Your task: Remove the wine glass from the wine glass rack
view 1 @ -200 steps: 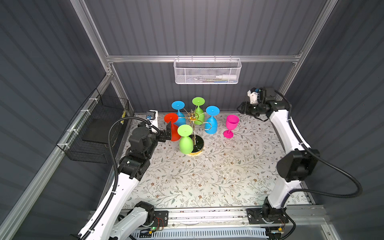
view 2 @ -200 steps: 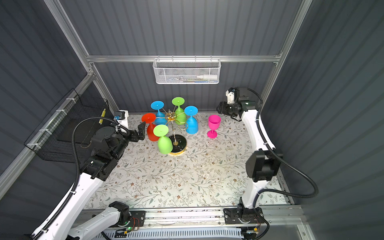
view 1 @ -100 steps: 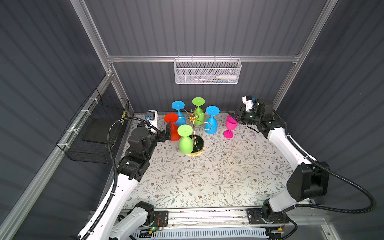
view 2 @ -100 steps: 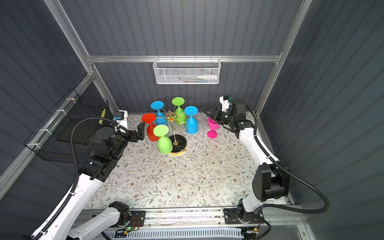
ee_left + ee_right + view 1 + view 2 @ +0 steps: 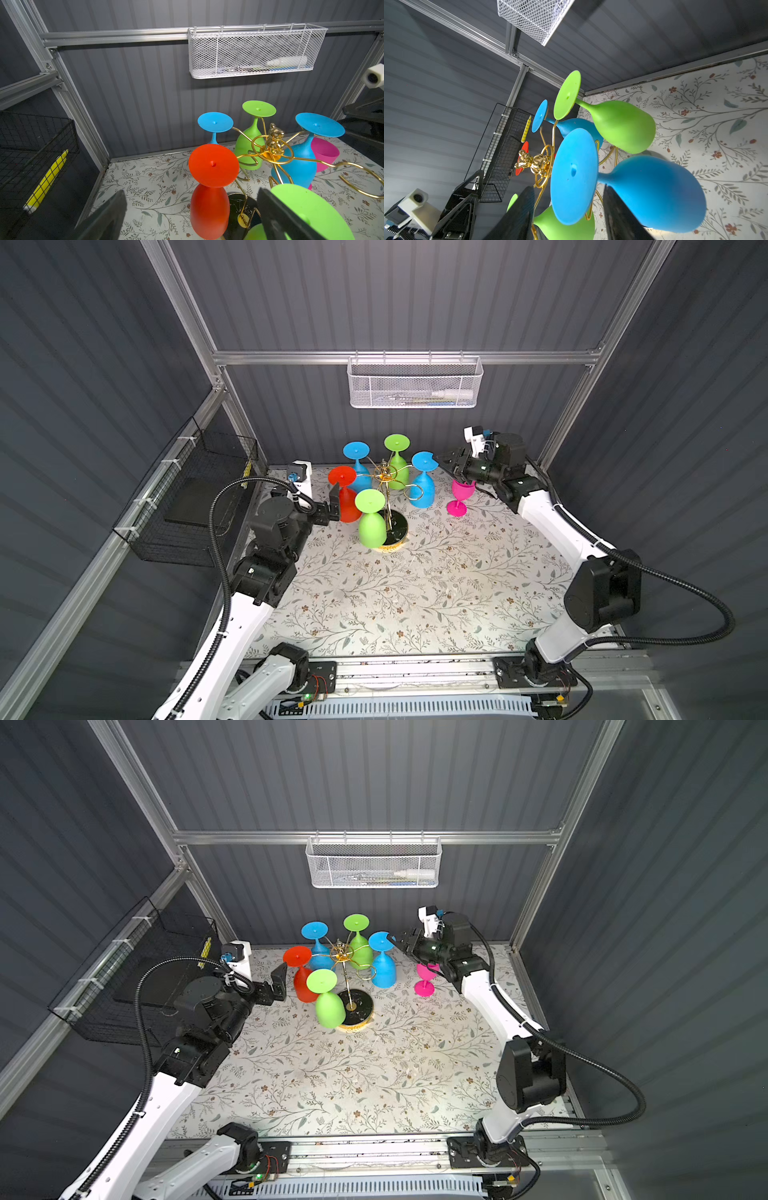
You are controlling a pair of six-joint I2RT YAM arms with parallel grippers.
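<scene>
Floral tabletop (image 5: 415, 593); rack base (image 5: 365, 1004) plainest overhead

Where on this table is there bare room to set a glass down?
The near half of the floral tabletop, from the wine glass rack forward to the front rail, is bare. The back is crowded: five glasses hanging on the rack, the pink wine glass standing to its right, the left gripper and right gripper at either side.

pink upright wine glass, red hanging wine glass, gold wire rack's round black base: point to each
pink wine glass (image 5: 463, 490): a top view, bowl
red wine glass (image 5: 351, 506): a top view, bowl
round black base (image 5: 400, 526): a top view, top face
</scene>
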